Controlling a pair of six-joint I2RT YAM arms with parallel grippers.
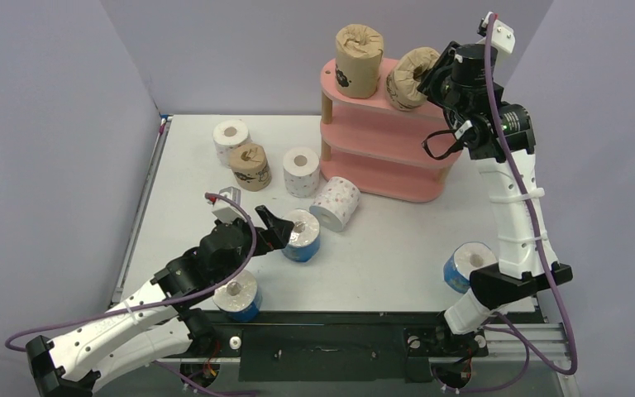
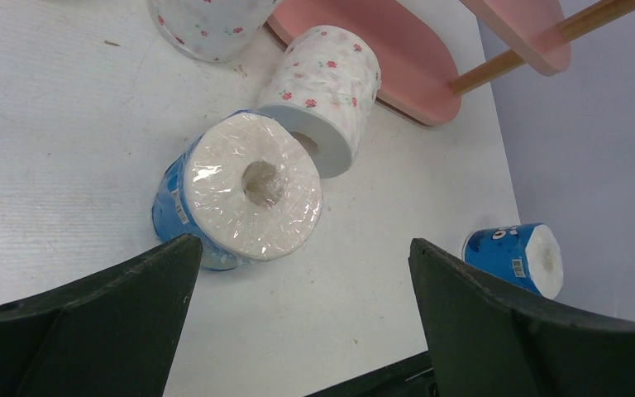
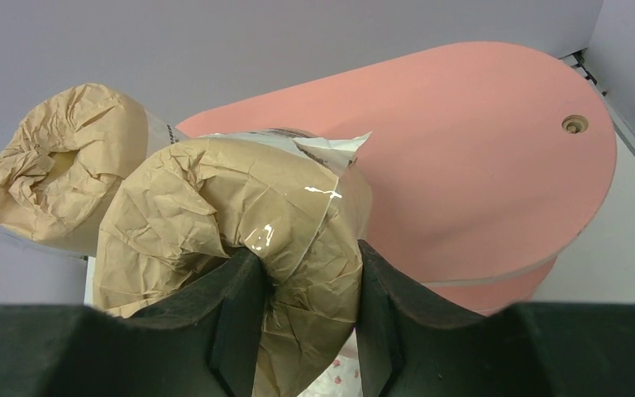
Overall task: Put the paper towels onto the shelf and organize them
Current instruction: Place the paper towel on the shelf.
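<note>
A white table (image 1: 397, 248) with a faintly ribbed top spans the scene, and a metal strip (image 1: 136, 223) runs along its left edge. Plain lavender-grey walls close it in on three sides: the back wall (image 1: 240, 50), the left wall (image 1: 50, 124) and the right wall (image 1: 612, 124) (back and left meet at the table's far left corner). An aluminium rail (image 1: 546, 331) lies along the near edge, and the left wrist view shows a small dark speck (image 2: 112, 43) on the tabletop.
</note>
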